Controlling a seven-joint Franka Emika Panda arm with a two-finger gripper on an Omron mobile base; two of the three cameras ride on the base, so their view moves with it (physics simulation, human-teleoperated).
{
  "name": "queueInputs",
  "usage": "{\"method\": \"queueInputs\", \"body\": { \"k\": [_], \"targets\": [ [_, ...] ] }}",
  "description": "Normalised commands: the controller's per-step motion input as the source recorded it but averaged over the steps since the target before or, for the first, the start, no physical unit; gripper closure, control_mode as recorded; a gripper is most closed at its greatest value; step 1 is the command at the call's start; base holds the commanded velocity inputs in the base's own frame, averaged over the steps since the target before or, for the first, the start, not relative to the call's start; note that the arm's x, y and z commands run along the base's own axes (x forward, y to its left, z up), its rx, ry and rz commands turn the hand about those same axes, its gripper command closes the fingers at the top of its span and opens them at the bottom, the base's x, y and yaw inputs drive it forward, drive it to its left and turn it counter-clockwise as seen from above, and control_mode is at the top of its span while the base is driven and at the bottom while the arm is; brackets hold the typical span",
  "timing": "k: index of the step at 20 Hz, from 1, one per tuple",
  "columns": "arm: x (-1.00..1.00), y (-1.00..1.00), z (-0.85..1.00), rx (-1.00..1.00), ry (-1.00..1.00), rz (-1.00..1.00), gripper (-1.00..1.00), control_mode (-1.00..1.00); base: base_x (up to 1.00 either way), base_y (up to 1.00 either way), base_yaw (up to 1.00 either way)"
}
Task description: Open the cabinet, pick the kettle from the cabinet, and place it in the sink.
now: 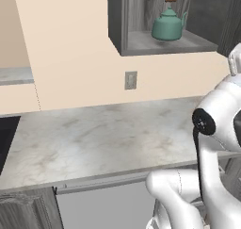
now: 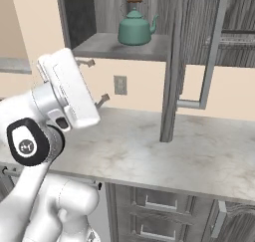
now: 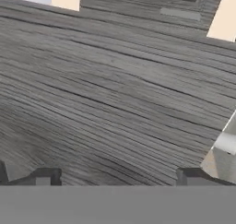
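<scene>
The cabinet [image 1: 141, 46] is mounted on the wall above the table [image 1: 103, 134]. Its door [image 2: 174, 66] is swung open to the right, edge-on in the right base view, with a handle [image 2: 211, 52] on its outer face. The kettle [image 1: 168, 25] is set upright on the shelf [image 2: 124, 47] inside, spout to the right. A wall outlet [image 1: 131, 80] is placed below the cabinet, behind the table. Drawers [image 2: 159, 206] are fitted under the table.

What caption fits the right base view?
Small teal-green kettle on the shelf of the open dark grey woodgrain wall cabinet.
</scene>
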Motion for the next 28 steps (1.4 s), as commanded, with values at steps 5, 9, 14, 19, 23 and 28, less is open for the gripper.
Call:
{"method": "queueInputs", "body": {
  "k": [5,9,14,19,23,28],
  "targets": [
    [-0.04,0.47,0.3,-0.37,0.2,0.18,-1.0,-1.0,0.0,0.0,0.0],
    [-0.03,0.48,0.27,-0.41,0.29,0.14,-1.0,-1.0,0.0,0.0,0.0],
    [0.0,0.41,0.3,-0.39,0.37,0.09,-1.0,-1.0,0.0,0.0,0.0],
    [0.0,0.26,0.3,-0.35,0.38,0.02,-1.0,-1.0,0.0,0.0,0.0],
    [0.01,0.12,0.32,-0.21,0.32,0.0,-1.0,-1.0,0.0,0.0,0.0],
    [0.06,0.14,0.24,-0.16,0.31,0.0,-1.0,-1.0,0.0,0.0,0.0]
  ]
}}
